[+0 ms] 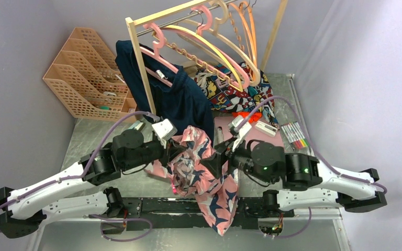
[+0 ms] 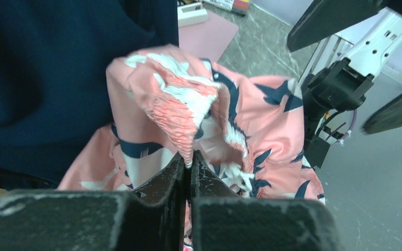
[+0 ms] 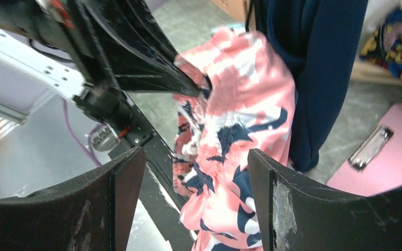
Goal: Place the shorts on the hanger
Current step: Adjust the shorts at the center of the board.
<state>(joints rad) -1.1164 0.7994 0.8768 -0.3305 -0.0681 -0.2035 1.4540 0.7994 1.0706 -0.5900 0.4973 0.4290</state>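
Above the desk (image 1: 91,137), the left pincer (image 2: 190,158) is clamping the shorts (image 2: 275,125) while the right pincer (image 3: 196,159) is gaping apart, seemingly gripping nothing.

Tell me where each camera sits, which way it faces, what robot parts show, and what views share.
Top external: above and behind the bases, looking down; both arms, left hand, right hand.
Left wrist: on that wrist, facing along its shut fingers pinching the shorts; right arm beyond.
Right wrist: looks between its open fingers at the shorts and left hand.
Shared: all three show the shorts.
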